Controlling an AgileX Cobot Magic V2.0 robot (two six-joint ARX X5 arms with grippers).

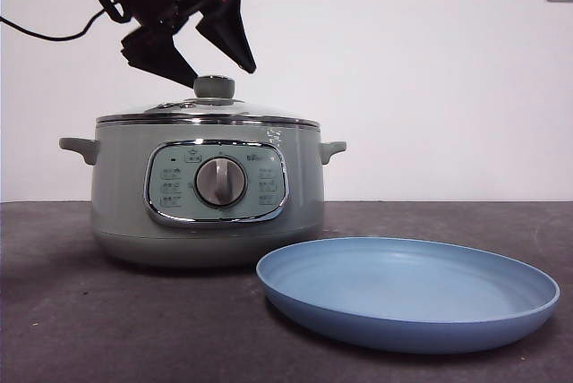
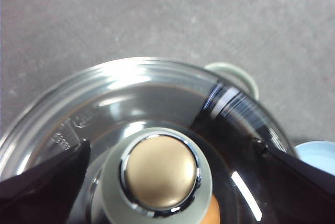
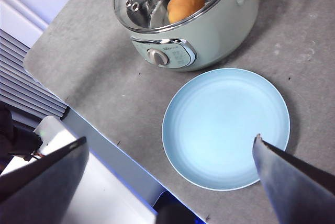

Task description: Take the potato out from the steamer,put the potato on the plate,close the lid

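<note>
Potato (image 3: 186, 1) inside lidded steamer (image 1: 208, 188)

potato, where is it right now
The potato sits inside the steamer, under the closed lid, visible through the glass in the right wrist view.

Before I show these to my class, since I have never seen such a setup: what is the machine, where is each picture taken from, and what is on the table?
It is a robot with two arms at a table, each ending in two black fingers. One picture looks level across the table; the other two come from cameras on the wrists. On the dark table stands a green steamer with its glass lid on, and beside it an empty blue plate. Through the lid the right wrist picture shows an orange-brown potato inside. The left gripper hangs open just above the lid's knob, one finger on each side, holding nothing. The right gripper waits open, high over the plate.
</note>
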